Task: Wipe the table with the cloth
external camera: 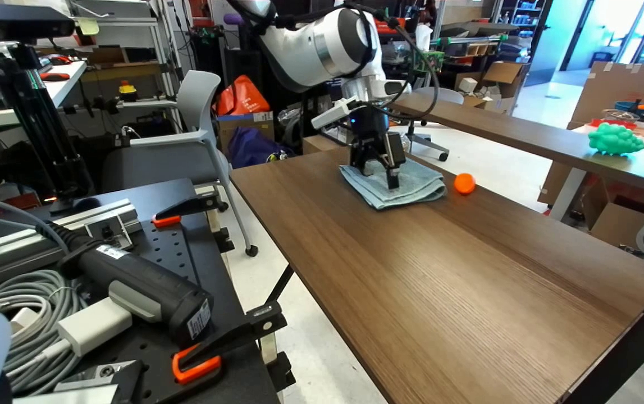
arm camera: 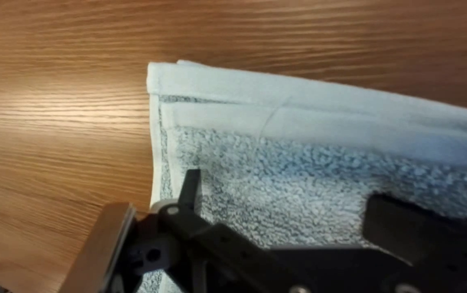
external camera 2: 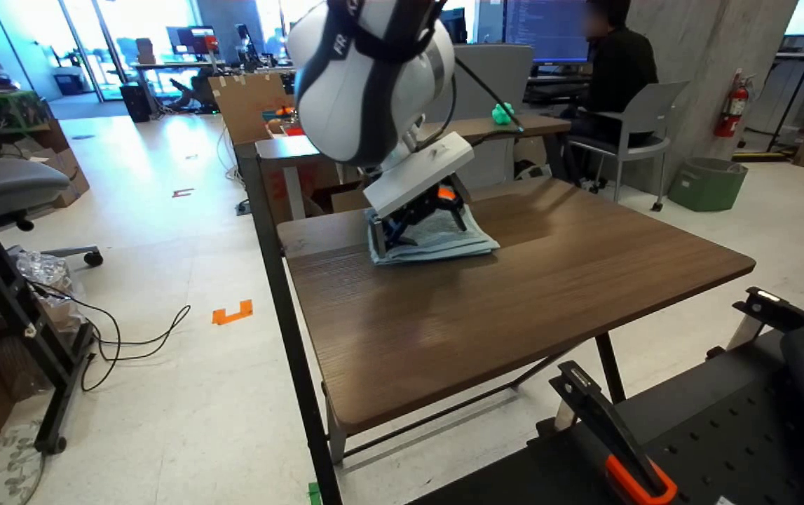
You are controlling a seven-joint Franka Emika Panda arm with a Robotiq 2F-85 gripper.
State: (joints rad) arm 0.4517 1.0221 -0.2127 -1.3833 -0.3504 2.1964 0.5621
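Clearly, the pincer (arm camera: 283, 195) is gaping wide — released, its two dark fingers (arm camera: 190, 189) standing well apart over the pale blue cloth (arm camera: 282, 122). It is tilting, its fingertips pointing down at the terry surface; whether both are touching it or only hovering, the views are leaving unclear.

The cloth is lying folded in layers on the brown counter (external camera: 467, 280), toward its far end in an exterior view. Just beside it on the right, near the counter's edge, an orange ball (external camera: 464, 183) is resting. Farther right, a green knobbly toy (external camera: 616, 138) is sitting on a neighbouring counter (external camera: 524, 133). At near left, a black side counter (external camera: 153, 193) is carrying clamps (external camera: 237, 335) with orange handles, a black handheld tool (external camera: 142, 275) and coiled grey cable (external camera: 66, 303).

In an exterior view the white housing (external camera 2: 419, 175) on the arm (external camera 2: 373, 91) is standing in the way, covering part of the pincer and the cloth — an orange patch (external camera 2: 446, 193) is showing among the dark links, too hidden to name. Far off, a person (external camera 2: 619, 77) in dark clothes is sitting, face blurred. In the wrist view the cloth is running out of frame on the right, and the right-hand finger is merging into darkness.
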